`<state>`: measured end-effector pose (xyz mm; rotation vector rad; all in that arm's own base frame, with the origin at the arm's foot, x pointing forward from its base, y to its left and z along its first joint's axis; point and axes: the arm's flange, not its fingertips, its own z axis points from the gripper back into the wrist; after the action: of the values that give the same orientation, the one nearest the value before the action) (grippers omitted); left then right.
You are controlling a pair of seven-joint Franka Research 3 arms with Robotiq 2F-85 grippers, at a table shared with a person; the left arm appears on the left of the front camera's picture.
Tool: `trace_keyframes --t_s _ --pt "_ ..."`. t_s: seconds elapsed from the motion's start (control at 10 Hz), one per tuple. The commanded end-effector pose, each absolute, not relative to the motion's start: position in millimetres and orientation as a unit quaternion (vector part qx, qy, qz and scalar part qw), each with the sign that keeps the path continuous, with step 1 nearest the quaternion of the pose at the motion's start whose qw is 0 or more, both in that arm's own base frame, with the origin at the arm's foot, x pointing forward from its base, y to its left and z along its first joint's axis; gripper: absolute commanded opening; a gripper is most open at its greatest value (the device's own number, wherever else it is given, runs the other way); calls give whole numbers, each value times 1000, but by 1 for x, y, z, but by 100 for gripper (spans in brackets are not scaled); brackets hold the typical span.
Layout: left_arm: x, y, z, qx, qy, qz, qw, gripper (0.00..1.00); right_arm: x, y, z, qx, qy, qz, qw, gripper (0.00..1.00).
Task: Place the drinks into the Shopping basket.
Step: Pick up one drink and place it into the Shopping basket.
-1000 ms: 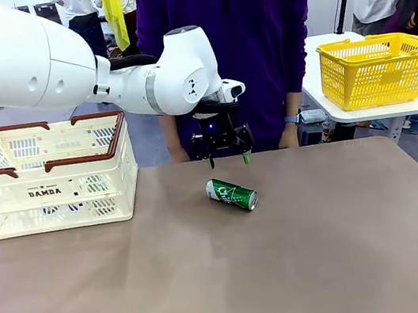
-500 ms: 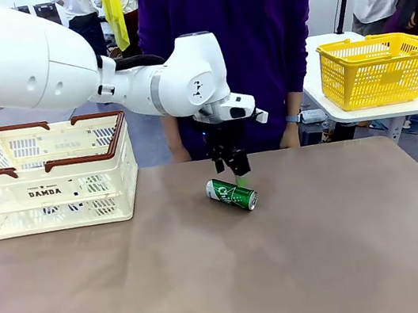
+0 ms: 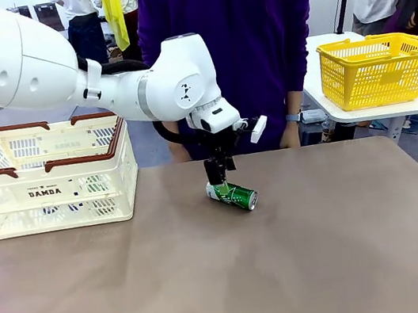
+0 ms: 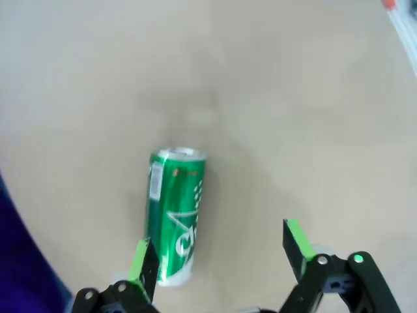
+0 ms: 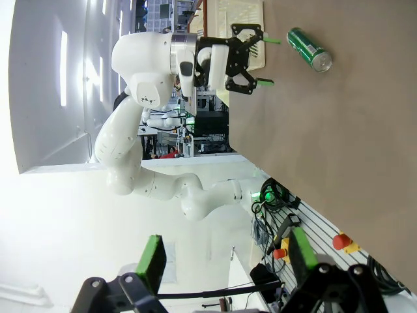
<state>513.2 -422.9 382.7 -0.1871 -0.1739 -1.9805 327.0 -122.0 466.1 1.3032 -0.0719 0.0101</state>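
Hovering just above a green can (image 3: 232,196), the left gripper (image 3: 218,172) has its jaws spread wide and holds nothing; in its wrist view the can (image 4: 174,214) lies toward one side of the gap, with one green pad (image 4: 140,259) over its near end. The can lies on its side on the table (image 3: 292,271), near the middle of the far edge, in front of the person (image 3: 230,40). It looks light, stiff and smooth, likely to roll if nudged and to dent if squeezed hard, so the best hold is across the round body at mid-length, pads on opposite sides. The basket (image 3: 48,179) stands at the far left corner, well apart from the can; through its slots something green shows, perhaps a can, though I cannot tell. The right gripper (image 5: 225,261) is open and empty, away from the table.
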Motion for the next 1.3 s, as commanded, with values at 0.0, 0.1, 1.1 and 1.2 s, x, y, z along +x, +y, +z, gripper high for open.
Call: trace_keyframes --t_s 0.0,0.1,1.1,1.2 --pt "511 -406 386 -124 -43 -891 436 100 326 -122 470 607 -30 3 794 100" --pt "513 -423 383 -79 -73 -834 542 100 326 -122 470 607 -30 3 794 100" --pt "538 -413 325 -60 -36 -886 458 100 326 -122 470 607 -30 3 794 100" --pt "540 -415 317 -61 -37 -890 450 100 326 -122 470 607 -30 3 794 100"
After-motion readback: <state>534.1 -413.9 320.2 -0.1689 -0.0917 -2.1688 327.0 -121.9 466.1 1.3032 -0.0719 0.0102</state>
